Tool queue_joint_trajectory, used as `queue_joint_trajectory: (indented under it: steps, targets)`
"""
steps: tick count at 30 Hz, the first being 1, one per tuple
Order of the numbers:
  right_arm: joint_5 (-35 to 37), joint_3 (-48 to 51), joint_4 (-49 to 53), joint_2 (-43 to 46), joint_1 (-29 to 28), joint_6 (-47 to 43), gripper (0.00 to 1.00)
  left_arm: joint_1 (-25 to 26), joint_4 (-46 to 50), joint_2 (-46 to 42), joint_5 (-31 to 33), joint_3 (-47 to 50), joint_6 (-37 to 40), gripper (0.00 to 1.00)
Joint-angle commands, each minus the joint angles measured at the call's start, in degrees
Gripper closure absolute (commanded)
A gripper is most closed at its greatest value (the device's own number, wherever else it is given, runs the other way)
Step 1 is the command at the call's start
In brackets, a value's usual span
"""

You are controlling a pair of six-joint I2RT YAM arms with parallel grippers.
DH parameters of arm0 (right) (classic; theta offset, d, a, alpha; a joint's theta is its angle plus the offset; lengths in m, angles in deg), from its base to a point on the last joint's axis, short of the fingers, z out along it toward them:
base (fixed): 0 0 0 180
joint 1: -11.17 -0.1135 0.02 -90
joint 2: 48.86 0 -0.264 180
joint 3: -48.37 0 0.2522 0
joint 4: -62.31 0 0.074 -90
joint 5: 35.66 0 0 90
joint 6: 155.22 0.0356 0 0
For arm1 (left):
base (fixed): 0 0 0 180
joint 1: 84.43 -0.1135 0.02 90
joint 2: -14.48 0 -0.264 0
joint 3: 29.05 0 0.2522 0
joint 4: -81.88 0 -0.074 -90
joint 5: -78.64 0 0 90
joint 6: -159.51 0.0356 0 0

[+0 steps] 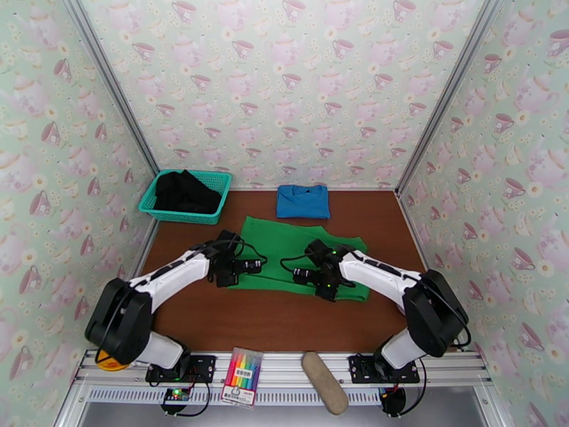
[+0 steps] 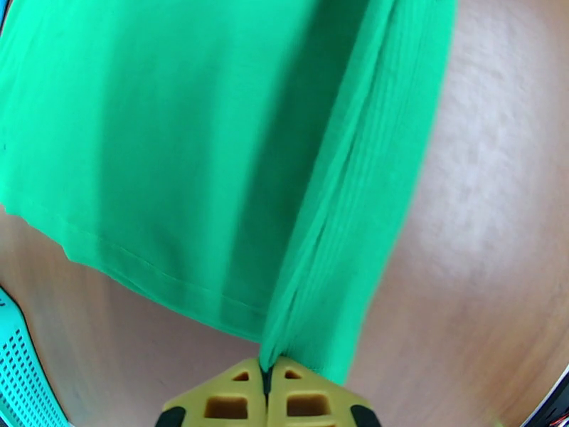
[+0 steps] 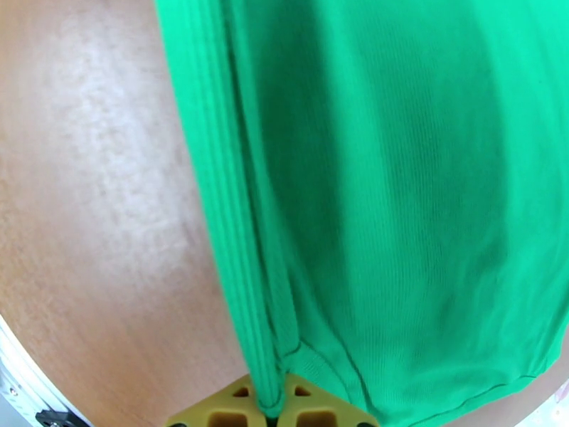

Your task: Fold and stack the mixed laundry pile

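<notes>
A green garment (image 1: 295, 250) lies spread over the middle of the brown table. My left gripper (image 1: 226, 268) is shut on its ribbed hem at the garment's left side; in the left wrist view the yellow fingertips (image 2: 235, 396) pinch the green garment (image 2: 213, 151) edge. My right gripper (image 1: 323, 279) is shut on the same hem toward the right; the right wrist view shows the green garment (image 3: 398, 193) fold caught between its fingertips (image 3: 235, 407). A folded bright blue garment (image 1: 303, 201) rests at the back of the table. The black garment (image 1: 183, 191) sits crumpled inside the teal basket (image 1: 215, 181).
The teal mesh basket stands at the table's back left corner. On the front rail lie a pack of coloured markers (image 1: 242, 377) and a beige oblong object (image 1: 324, 382). Wallpapered walls close in the table on three sides.
</notes>
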Motion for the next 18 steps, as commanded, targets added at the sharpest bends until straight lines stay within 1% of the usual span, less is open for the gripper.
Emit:
queue_joint_trajectory:
  steps: [1, 5, 6, 8, 11, 13, 15, 18]
  targets:
    - [0.10, -1.56, -0.50, -2.40, 1.23, -0.85, 1.00, -0.97, 2.18, 3.94, -0.56, -4.18, 1.14, 1.00]
    - [1.26, -2.20, -1.47, -4.07, 2.78, -0.03, 0.99, -1.35, 1.66, 8.03, -0.29, -7.54, 0.94, 1.00]
    - [1.58, -2.31, -1.94, -4.39, 3.14, 0.29, 0.98, -1.42, 1.62, 8.86, -0.17, -8.20, 0.88, 0.98]
    - [2.00, -2.48, -2.52, -4.65, 3.61, 0.84, 0.91, -1.61, 1.35, 10.07, 0.33, -9.16, 0.79, 0.86]
    - [2.52, -2.38, -3.59, -4.55, 4.03, 1.69, 0.70, -1.88, 0.39, 10.71, 1.08, -9.48, 0.35, 0.68]
    - [3.17, -2.23, -4.28, -4.08, 4.29, 2.22, 0.60, -2.05, -0.77, 10.48, 1.62, -9.30, -0.55, 0.58]
    - [3.32, -2.18, -4.74, -2.89, 4.80, 2.92, 0.54, -2.13, -2.43, 9.71, 2.78, -9.15, -1.85, 0.49]
    - [2.85, -2.38, -5.24, 0.85, 5.78, 4.05, 0.47, -2.23, -4.77, 7.35, 4.63, -9.49, -4.11, 0.44]
